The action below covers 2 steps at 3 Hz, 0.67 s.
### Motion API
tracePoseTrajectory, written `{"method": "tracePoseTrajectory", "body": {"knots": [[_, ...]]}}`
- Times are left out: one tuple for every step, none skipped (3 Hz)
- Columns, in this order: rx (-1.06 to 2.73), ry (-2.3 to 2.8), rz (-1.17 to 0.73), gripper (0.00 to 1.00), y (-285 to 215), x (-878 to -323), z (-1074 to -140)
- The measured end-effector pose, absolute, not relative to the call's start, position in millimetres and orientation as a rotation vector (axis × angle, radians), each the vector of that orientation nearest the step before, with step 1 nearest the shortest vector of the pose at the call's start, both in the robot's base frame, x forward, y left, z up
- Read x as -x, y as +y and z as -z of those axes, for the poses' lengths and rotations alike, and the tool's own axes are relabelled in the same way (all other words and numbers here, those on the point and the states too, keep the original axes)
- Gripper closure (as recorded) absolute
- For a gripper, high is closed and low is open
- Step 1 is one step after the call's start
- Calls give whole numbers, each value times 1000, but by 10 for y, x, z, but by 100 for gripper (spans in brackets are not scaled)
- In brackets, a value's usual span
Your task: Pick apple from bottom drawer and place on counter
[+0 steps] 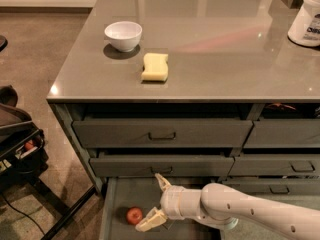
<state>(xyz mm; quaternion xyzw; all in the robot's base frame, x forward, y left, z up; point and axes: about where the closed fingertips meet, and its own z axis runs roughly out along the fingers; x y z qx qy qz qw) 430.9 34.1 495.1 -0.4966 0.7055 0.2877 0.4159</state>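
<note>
The apple (pixel 133 215) is small and red and lies on the floor of the open bottom drawer (pixel 117 188), near its left side. My gripper (pixel 154 202) reaches into the drawer from the right on a white arm, just right of the apple. It is open, with one finger (pixel 162 182) pointing up and back and the other finger (pixel 148 222) low beside the apple. The apple lies outside the fingers. The counter (pixel 210 39) is a glossy grey-brown worktop above the drawers.
A white bowl (pixel 123 35) and a pale yellow sponge (pixel 155 67) sit on the counter's left part. A white jar (pixel 306 20) stands at its right edge. Closed drawer fronts (pixel 162 133) with pull handles sit above the open drawer. A dark cart (pixel 17 144) stands at the left.
</note>
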Motion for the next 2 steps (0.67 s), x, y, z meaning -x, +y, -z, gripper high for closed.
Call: {"method": "tracePoseTrajectory", "body": {"knots": [[1247, 1772, -723, 0, 341, -4308, -4950], [1194, 1800, -725, 0, 391, -4401, -4643]]}}
